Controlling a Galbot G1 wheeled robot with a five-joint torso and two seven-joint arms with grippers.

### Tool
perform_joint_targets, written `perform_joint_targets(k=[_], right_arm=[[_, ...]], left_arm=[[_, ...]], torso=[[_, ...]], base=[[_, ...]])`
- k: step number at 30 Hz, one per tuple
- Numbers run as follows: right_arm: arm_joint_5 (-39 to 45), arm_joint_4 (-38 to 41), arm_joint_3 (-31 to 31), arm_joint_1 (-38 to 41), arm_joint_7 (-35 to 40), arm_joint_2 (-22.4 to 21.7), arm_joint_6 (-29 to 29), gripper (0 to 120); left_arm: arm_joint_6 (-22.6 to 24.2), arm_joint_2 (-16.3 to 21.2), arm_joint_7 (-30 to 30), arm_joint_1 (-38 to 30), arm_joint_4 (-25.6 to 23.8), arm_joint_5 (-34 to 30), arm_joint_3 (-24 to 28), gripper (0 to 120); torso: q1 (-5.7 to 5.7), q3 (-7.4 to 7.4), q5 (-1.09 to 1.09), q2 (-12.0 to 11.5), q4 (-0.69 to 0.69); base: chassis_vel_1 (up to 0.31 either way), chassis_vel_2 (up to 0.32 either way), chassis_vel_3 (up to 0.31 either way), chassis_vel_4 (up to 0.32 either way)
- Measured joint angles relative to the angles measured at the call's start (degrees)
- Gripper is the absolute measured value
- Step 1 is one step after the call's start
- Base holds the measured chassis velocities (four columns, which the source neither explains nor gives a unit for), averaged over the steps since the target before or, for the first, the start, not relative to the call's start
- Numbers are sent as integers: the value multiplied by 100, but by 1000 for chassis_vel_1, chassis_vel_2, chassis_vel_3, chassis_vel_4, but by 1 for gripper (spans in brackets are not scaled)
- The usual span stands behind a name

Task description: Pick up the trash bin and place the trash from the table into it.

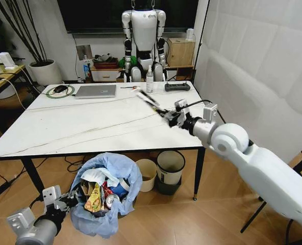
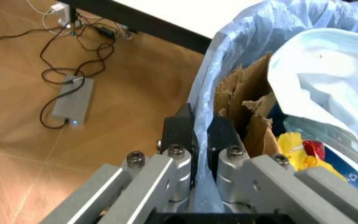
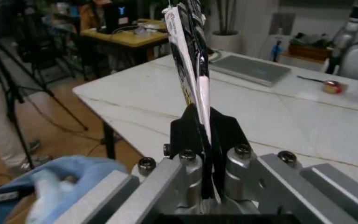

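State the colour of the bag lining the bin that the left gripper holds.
Light blue; the bag in the left gripper shows best in the left wrist view.

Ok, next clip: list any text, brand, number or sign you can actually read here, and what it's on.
No text can be read.
Wrapper held by the right gripper: printing, too blurred.
Yellow packet in the trash bin, whose bag the left gripper pinches: print too small.
Spray bottle on the table: label illegible.

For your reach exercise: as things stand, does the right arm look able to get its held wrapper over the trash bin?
Probably yes. The right gripper holds a flat wrapper above the table; the left gripper holds the trash bin by its rim below the near edge, its top open, nothing between.
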Motion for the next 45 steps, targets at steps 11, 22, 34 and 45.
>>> perform_joint_targets(k=[11,22,34,45], right_arm=[[754,1176,-763,0,979,-68,-626,0],[1030,1054,-1651,134,1263,514,-1317,0],[909,720,-2007,100,1393,747,-1318,0],[669,383,-2093,79,1286,1015,-1304,0]], left_arm=[[18,-57,-27,-14,-8,11,-6,0],[29,-119,-3,-5,-5,85,5,0],[31,-171,22,-39,-5,116,30,0],[32,-204,26,-14,-9,129,25,0]], torso=[[0,0,-1,0,0],[1,1,0,-1,0],[1,1,-1,-1,-1],[1,1,0,-1,0]], base=[[0,0,0,0],[0,0,0,0],[0,0,0,0],[0,0,0,0]])
